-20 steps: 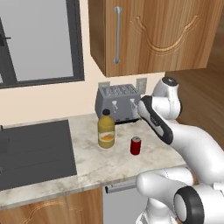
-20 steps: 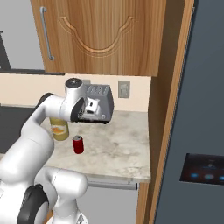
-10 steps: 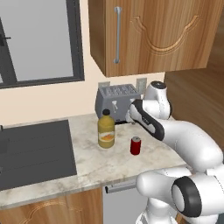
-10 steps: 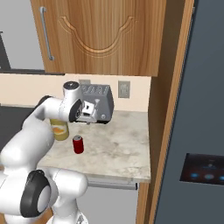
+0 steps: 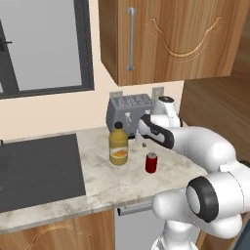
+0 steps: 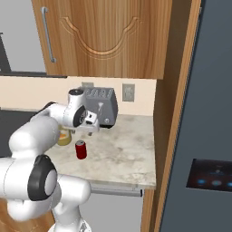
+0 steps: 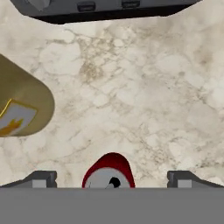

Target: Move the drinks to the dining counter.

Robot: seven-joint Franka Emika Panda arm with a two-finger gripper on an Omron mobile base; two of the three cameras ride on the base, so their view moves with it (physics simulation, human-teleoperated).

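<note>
- Hand view looks straight down on the red can [image 7: 108, 171], upright between the spread fingertips [image 7: 39, 178] of the end effector [image 7: 111, 180], at 6 o'clock in that view; jaws wide open, gripping nothing.
- Orange-juice bottle [image 7: 19, 105] stands at 9 o'clock on the marble counter [image 7: 144, 96], its label unreadable.
- Toaster [image 7: 105, 8] sits at 12 o'clock.
- A plain descent looks enough; the can's long axis is vertical.
</note>
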